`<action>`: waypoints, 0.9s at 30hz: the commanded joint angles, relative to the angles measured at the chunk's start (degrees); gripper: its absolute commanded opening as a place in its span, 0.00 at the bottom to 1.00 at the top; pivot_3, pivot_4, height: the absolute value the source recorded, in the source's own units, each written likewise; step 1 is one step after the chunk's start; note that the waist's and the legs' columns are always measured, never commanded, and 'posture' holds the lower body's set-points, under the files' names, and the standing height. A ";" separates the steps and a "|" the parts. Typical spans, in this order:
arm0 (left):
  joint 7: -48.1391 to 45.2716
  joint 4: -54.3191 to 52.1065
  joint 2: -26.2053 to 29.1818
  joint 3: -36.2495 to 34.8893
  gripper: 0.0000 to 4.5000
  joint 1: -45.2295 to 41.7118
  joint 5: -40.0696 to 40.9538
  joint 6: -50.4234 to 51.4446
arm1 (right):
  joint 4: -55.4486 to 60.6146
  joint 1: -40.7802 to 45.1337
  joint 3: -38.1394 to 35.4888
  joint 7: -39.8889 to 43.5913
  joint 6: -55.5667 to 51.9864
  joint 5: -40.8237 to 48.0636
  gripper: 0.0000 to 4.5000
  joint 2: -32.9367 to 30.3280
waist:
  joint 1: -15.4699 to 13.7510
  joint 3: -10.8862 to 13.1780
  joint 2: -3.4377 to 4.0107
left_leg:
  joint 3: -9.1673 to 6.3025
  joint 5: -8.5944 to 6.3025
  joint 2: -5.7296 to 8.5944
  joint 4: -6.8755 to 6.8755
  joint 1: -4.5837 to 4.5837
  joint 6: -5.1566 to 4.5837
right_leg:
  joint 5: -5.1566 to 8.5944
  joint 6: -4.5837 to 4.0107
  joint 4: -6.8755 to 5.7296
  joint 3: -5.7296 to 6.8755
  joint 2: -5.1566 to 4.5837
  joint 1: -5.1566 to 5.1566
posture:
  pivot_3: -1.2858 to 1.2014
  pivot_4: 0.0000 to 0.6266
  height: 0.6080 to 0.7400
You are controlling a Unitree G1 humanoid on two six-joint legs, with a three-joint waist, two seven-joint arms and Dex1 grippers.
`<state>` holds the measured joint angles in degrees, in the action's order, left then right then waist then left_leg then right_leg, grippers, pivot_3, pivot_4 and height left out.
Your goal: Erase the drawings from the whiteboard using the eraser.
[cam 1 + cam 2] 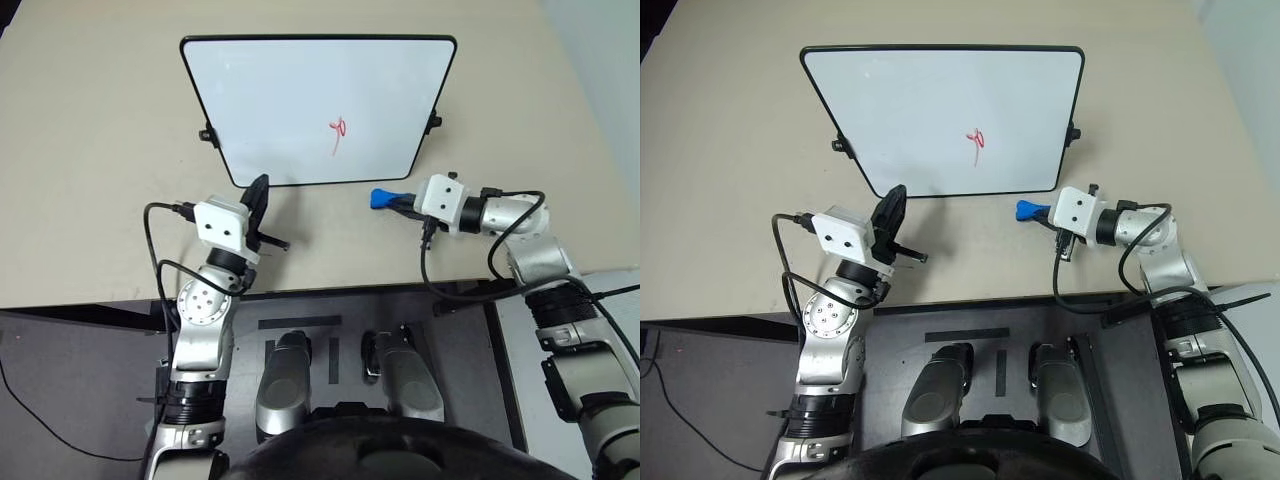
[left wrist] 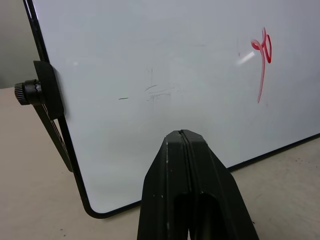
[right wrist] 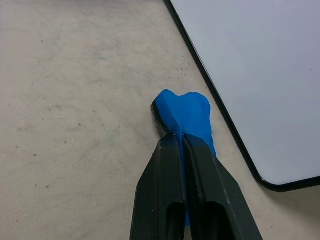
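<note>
My right claw [image 3: 182,142] clamped on eraser [image 3: 182,112], low beside board's [image 1: 300,100] right corner. Scribble [image 1: 338,135] up-left of it. Left claw [image 2: 184,137] pinched empty, farther off.

No legible text, label, brand, number or sign anywhere in these views. Sole mark on the whiteboard [image 1: 300,100]: the drawings [image 1: 338,133], a red marker loop with a thin tail, not a readable character. A few faint grey smudges [image 2: 155,92] on the board surface, too slight to read as writing.
</note>
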<state>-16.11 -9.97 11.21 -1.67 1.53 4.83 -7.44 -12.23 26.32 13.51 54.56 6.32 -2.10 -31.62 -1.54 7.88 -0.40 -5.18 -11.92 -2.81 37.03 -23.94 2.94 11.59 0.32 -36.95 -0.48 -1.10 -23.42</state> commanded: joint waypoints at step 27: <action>0.31 -1.35 0.82 -1.33 0.00 0.53 0.66 -1.80 | -21.32 23.88 8.55 -43.27 37.88 -36.41 0.01 5.14 | 0.38 0.01 0.02 | -0.05 -0.06 -0.16 -0.01 -0.06 0.03 | -0.52 -0.42 -0.06 0.05 -0.08 -0.53 | 0.52 0.24 1.00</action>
<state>-16.06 -9.81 12.08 -2.53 2.35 5.15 -8.18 -33.75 48.01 23.42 15.17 44.33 -37.97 -26.09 -1.17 7.90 -0.38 -5.24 -11.98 -2.97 37.02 -24.00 2.97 11.04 -0.10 -37.01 -0.43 -1.18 -23.95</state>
